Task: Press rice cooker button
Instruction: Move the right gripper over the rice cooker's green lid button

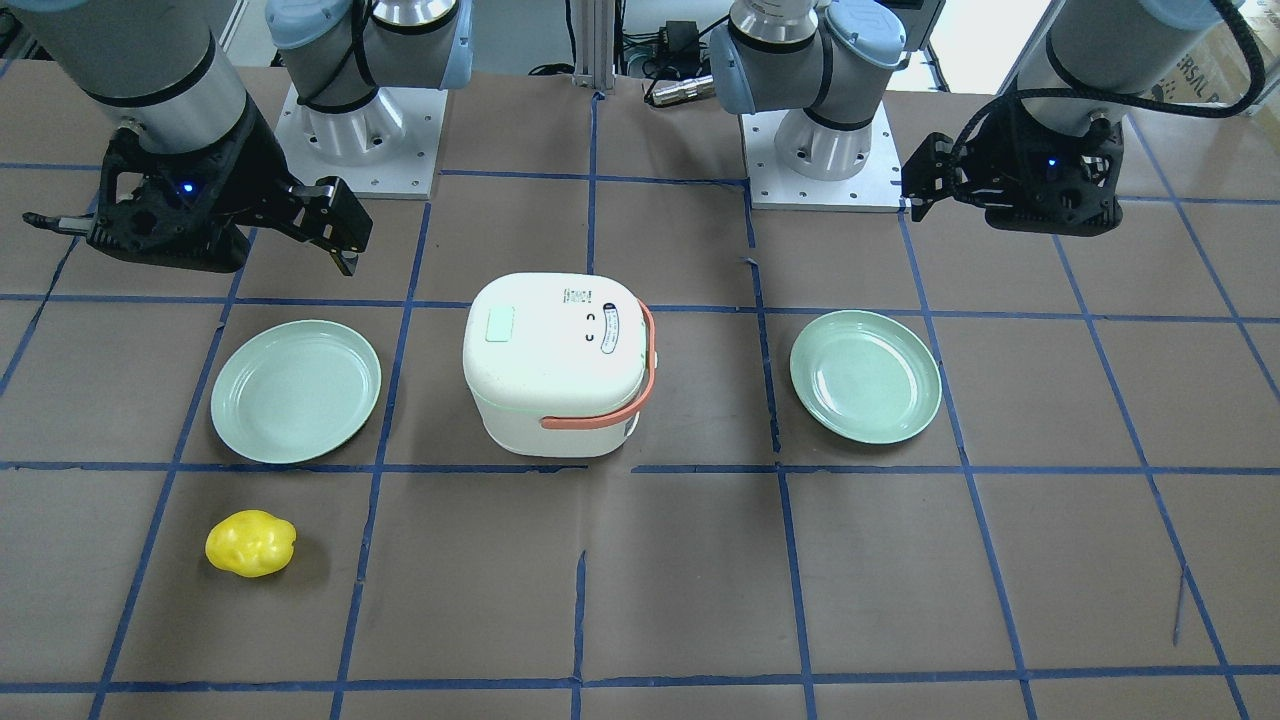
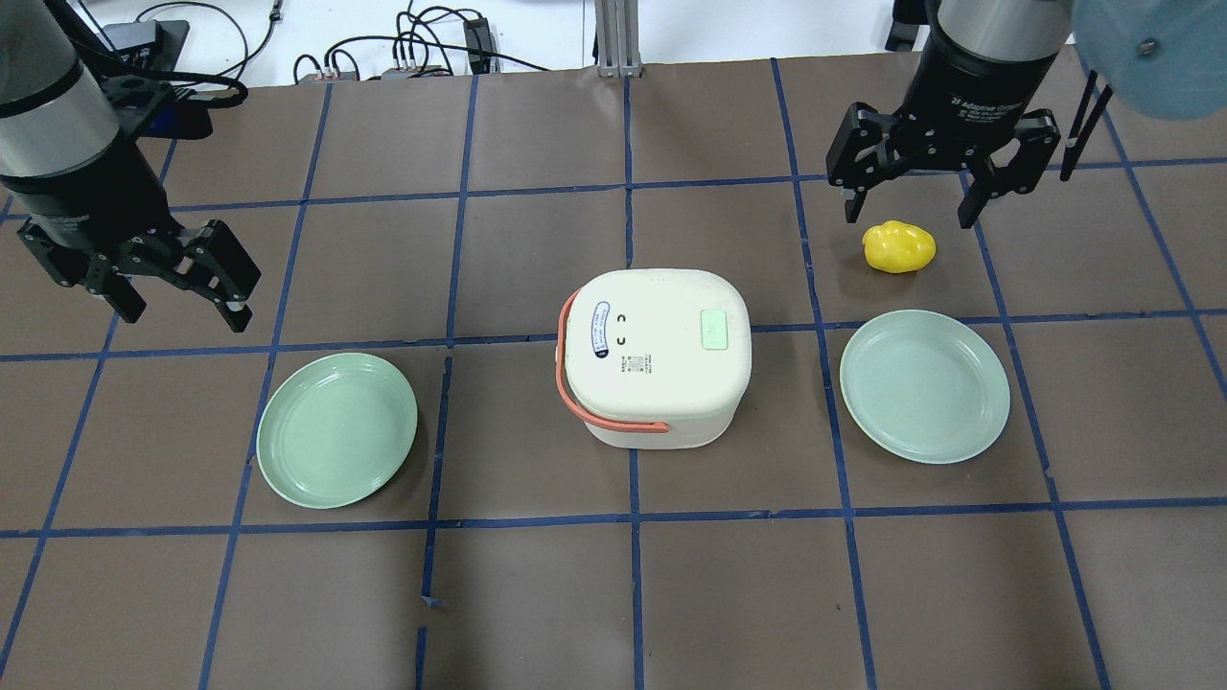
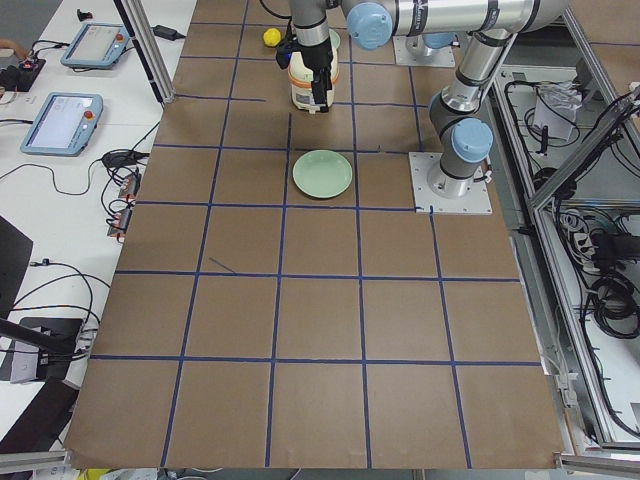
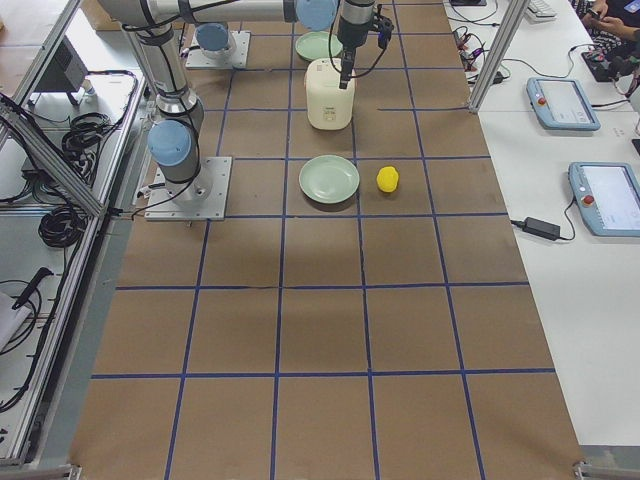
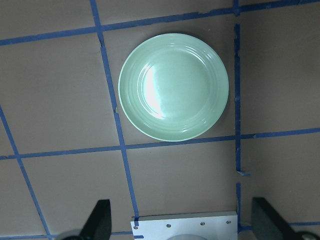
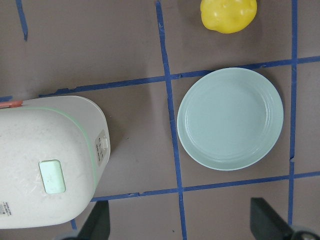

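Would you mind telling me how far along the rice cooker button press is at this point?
Nothing looks done yet. The rice cooker sits closed mid-table, with nothing touching its pale green lid button. Nothing is in hand: the left gripper and right gripper both hang open, off to either side. Left to do: bring one gripper over the lid and press.

The rice cooker (image 2: 655, 359) stands at the middle of the table (image 2: 613, 594). Its lid button (image 2: 714, 329) sits on the half toward the robot's right. One plate (image 2: 336, 428) lies apart on the cooker's left, and a second plate (image 2: 924, 385) lies apart on its right. The toy fruit (image 2: 898, 246) lies just beyond the second plate, away from the robot's base, not touching it. The left gripper (image 2: 182, 307) hangs high over the left-hand plate's area, the right gripper (image 2: 909, 216) high over the right-hand plate's area.
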Tool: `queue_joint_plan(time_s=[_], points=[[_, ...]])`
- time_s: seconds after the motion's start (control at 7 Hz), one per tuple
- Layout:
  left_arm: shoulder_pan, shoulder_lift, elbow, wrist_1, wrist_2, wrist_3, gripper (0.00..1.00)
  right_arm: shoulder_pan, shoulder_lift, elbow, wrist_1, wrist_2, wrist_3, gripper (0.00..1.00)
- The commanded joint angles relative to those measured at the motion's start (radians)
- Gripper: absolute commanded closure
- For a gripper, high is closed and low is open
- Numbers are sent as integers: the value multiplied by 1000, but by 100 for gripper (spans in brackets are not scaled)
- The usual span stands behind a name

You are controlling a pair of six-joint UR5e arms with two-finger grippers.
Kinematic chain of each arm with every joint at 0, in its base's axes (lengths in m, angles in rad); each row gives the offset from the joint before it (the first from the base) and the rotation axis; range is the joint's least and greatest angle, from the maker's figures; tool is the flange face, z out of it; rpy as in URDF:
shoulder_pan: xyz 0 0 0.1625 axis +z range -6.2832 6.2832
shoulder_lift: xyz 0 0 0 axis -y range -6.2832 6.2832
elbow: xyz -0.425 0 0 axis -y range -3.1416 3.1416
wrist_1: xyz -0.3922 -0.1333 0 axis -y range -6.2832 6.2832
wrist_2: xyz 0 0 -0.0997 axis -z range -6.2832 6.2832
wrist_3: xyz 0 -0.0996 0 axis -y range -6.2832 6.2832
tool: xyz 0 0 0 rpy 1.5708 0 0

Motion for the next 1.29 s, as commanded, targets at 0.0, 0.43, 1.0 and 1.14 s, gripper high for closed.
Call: queue_joint_plan(time_s=[0.0,0.43,1.0,1.14], points=[[0,0,0,0,0,0,0,0,0,0,0,1,1,0],[0,0,0,0,0,0,0,0,-5,-1,-1,-1,-9,0],[0,0,0,0,0,0,0,15,-2,-3,-30,7,-1,0],[0,0,0,0,0,0,0,29,-3,-1,-30,9,5,0]])
